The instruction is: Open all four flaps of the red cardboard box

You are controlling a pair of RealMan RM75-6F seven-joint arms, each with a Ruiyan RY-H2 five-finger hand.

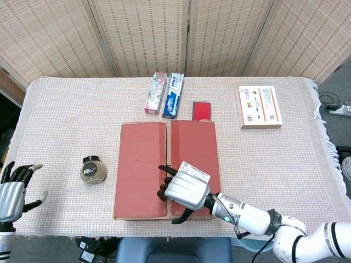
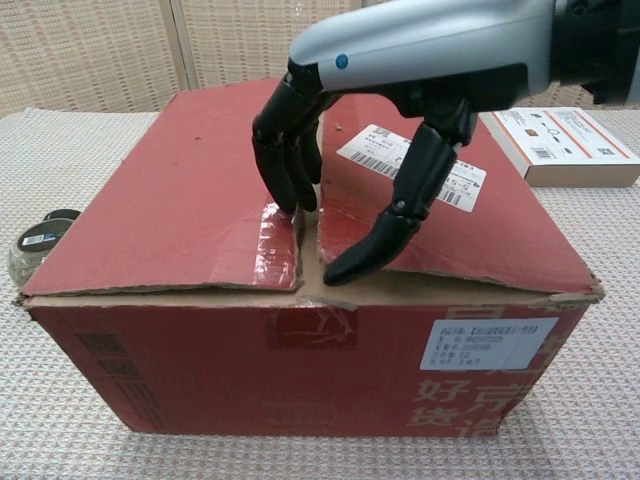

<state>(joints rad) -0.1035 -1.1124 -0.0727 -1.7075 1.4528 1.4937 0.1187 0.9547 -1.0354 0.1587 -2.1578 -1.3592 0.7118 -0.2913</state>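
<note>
The black fingers (image 2: 285, 165) of the right hand (image 2: 400, 100) point down at the seam between the two top flaps of the red cardboard box (image 1: 166, 169), their tips at or just over the inner edge of the left flap (image 2: 170, 190) near the box's front edge, while the thumb (image 2: 375, 245) reaches forward and down, its tip at the front edge of the right flap (image 2: 470, 225); the fingers are spread apart from the thumb and grip nothing, though whether the tips actually touch the cardboard cannot be told. Both top flaps lie closed and nearly flat, and a white shipping label (image 2: 410, 165) sits on the right one, partly under the hand. The box stands near the middle of the worktop (image 1: 66, 120), towards its front edge. The left hand (image 1: 13, 192) hovers off the worktop's front-left corner, fingers loosely spread and holding nothing. A small round dark-lidded jar (image 1: 92, 170) stands just to the left of the box. Beyond the box, towards the back edge, lie a pink toothpaste carton (image 1: 156, 92) and a blue-and-white toothpaste carton (image 1: 173, 95) side by side, with a small flat red packet (image 1: 202, 110) to their right. A white flat box with orange trim (image 1: 259, 106) lies towards the back-right corner.
</note>
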